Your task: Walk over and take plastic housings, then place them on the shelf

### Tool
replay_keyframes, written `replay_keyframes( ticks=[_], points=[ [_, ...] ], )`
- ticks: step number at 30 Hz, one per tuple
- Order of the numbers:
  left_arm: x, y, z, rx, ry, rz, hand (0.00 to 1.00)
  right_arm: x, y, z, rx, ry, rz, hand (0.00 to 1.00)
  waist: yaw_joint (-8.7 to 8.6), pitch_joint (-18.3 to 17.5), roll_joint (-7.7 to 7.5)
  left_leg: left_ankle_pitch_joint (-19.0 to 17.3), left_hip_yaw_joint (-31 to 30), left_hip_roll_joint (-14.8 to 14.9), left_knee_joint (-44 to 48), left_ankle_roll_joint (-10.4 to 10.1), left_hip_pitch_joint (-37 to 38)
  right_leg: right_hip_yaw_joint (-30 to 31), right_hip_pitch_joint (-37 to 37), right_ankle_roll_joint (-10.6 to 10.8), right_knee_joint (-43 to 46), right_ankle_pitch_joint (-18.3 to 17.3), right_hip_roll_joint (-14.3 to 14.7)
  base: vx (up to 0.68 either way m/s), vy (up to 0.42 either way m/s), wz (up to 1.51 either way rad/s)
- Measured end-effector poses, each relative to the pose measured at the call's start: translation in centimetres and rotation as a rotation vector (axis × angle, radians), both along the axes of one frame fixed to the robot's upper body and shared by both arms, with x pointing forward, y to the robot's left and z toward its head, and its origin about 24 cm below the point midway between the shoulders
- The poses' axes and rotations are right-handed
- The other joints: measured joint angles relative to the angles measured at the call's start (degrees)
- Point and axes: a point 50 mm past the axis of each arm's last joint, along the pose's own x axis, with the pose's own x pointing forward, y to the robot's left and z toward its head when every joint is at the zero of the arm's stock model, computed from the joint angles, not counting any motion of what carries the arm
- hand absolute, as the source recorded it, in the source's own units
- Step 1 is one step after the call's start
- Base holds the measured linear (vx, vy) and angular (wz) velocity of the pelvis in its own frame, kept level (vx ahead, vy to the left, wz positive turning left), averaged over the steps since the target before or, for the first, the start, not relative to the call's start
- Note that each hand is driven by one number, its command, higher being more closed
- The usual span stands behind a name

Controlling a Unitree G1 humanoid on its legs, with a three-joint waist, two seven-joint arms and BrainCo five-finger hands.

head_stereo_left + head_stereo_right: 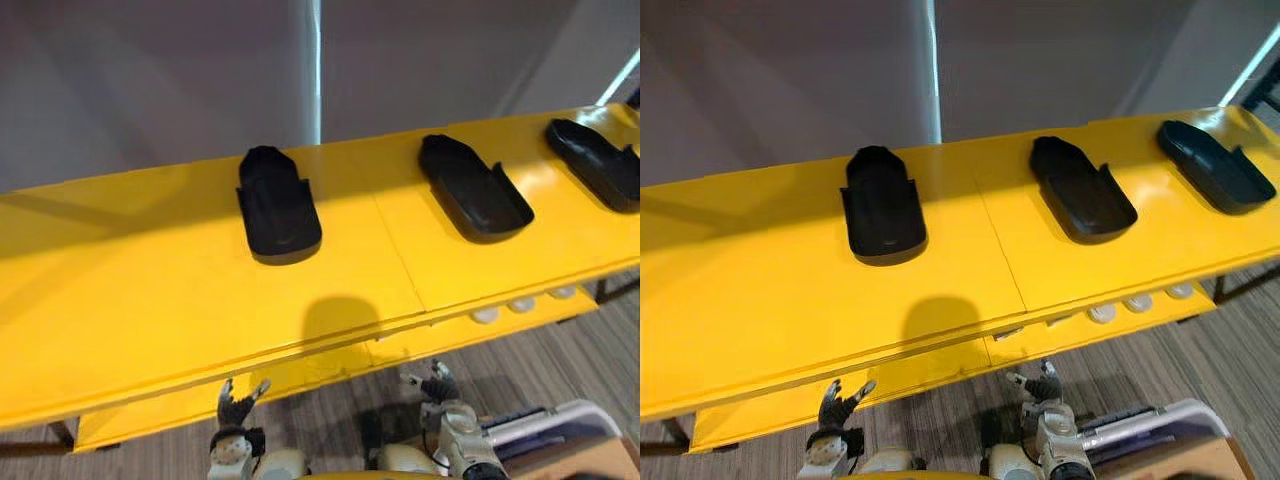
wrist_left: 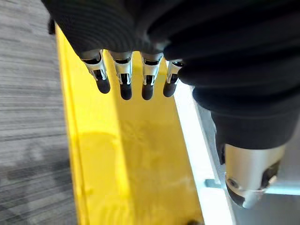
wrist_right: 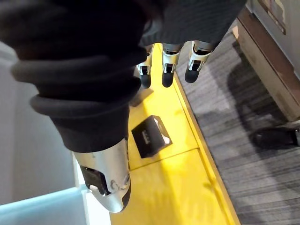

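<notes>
Three black scoop-shaped plastic housings point(image 1: 278, 205) point(image 1: 474, 188) point(image 1: 595, 162) lie spaced along the glossy yellow tabletop point(image 1: 150, 300), well ahead of the fingers point(image 2: 125, 77). The left hand point(image 1: 236, 408) and right hand point(image 1: 435, 385) hang low, relaxed and empty, as no grasp has begun.

Left hand point(image 2: 140, 26), black ribbed cover, silver fingers point(image 2: 123, 75), dark tips

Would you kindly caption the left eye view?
Three black plastic housings line the glossy yellow shelf; left hand and right hand hang open below.

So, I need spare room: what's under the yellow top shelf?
A lower yellow shelf juts out beneath the top shelf, with three white round parts on it. The top shelf covers everything farther back.
</notes>
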Motion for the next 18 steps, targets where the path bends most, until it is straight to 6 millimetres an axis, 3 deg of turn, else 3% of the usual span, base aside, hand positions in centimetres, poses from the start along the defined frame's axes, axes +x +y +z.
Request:
replay_keyframes(
  ticks=[1,3,5,6,7,8,9,10,11,12,14,15,18],
  points=[
    [0.7,-0.1,0.4,0.004,-0.027,-0.010,0.00,0.1,0.6,0.0,0.012,-0.003,0.009,0.00,0.20,0.7,-1.40,-0.6,1.8,-0.7,0.2,1.1,-0.2,2.5,-1.7,0.8,1.2,0.5,0.0,-0.13,0.186,-0.88],
    [0.8,0.0,0.6,0.008,-0.033,-0.009,0.00,0.6,1.6,0.2,0.018,-0.015,0.040,0.00,0.41,0.9,-2.53,-1.3,4.8,-1.8,1.8,2.3,-1.7,5.6,-3.9,1.4,1.0,2.7,0.0,-0.19,0.211,-1.18],
    [0.8,0.3,0.8,0.016,-0.042,-0.005,0.00,1.6,2.8,0.8,0.007,-0.037,0.107,0.00,0.84,1.0,-3.35,-0.6,9.5,-2.2,3.3,4.3,-5.0,6.5,-6.8,-2.4,-3.7,11.0,0.2,-0.26,0.163,-1.57],
    [1.1,0.1,0.8,0.012,-0.048,-0.005,0.00,2.3,3.0,1.2,-0.010,-0.060,0.133,0.00,1.60,1.8,-3.10,0.4,13.5,-1.9,0.9,6.7,-4.8,0.0,-7.5,-2.5,-0.8,8.0,-0.8,-0.20,0.067,-1.24],
    [1.2,0.1,0.9,0.011,-0.051,-0.006,0.00,2.4,3.0,1.3,-0.015,-0.062,0.139,0.00,2.05,2.0,-3.14,0.9,15.2,-2.0,0.0,7.5,-4.6,-3.5,-8.3,-2.4,3.2,4.3,-1.6,-0.24,0.099,-1.21],
    [1.1,-0.1,0.8,0.005,-0.050,0.001,0.00,2.6,3.0,1.4,-0.025,-0.065,0.147,0.00,2.01,2.5,-2.51,1.6,17.9,-1.9,-0.9,8.7,-4.3,-8.3,-8.9,-2.4,12.8,-3.7,-3.1,-0.22,0.122,-0.96],
    [0.8,-0.1,0.7,0.003,-0.041,-0.001,0.00,2.3,3.0,1.2,-0.024,-0.059,0.149,0.00,2.08,2.9,-1.84,1.9,19.5,-1.9,-1.6,9.2,-3.5,-10.1,-8.1,-2.0,22.0,-9.8,-4.4,-0.21,0.120,-0.84],
    [0.6,-0.1,0.6,0.003,-0.034,-0.001,0.00,2.1,3.0,1.1,-0.021,-0.053,0.149,0.00,2.17,2.9,-1.76,2.2,20.2,-2.0,-2.1,9.3,-3.0,-10.6,-7.2,-1.8,25.8,-12.2,-5.2,-0.23,0.122,-0.57],
    [0.2,-0.1,0.4,0.004,-0.021,-0.003,0.00,1.3,3.1,0.6,-0.017,-0.030,0.149,0.00,1.99,2.8,-1.86,2.8,21.0,-2.7,-3.4,9.3,-2.2,-11.6,-3.6,-0.4,32.4,-17.0,-7.1,-0.20,0.085,-0.33],
    [-0.1,0.0,0.2,0.003,-0.010,-0.003,0.00,0.3,3.1,0.0,-0.014,0.002,0.147,0.00,1.95,2.4,-2.29,3.4,21.4,-3.2,-4.2,9.0,-2.3,-11.9,0.2,0.0,34.1,-19.1,-8.2,-0.18,0.061,-0.24],
    [-0.5,0.1,-0.2,0.002,0.016,0.001,0.00,-0.7,3.0,-0.8,-0.012,0.050,0.154,0.00,2.30,1.4,-2.90,4.0,22.1,-3.3,-4.2,8.8,-3.5,-12.1,5.2,0.7,31.7,-20.2,-8.6,-0.12,-0.018,-0.29],
    [-0.9,0.3,-0.5,0.006,0.035,0.002,0.00,-1.3,3.1,-1.3,-0.010,0.082,0.165,0.00,3.37,0.0,-3.78,4.4,23.5,-3.3,-3.9,8.3,-5.6,-11.9,8.6,1.9,25.1,-20.5,-8.5,-0.12,-0.050,-0.52],
    [-1.7,0.5,-1.5,0.006,0.100,-0.003,0.00,-0.6,2.5,-1.6,-0.032,0.114,0.186,0.00,3.39,-0.6,-4.53,6.3,24.7,-3.2,-2.3,8.0,-9.9,-11.8,12.9,2.6,7.7,-20.8,-7.6,-0.13,-0.098,-0.60]
  ],
)
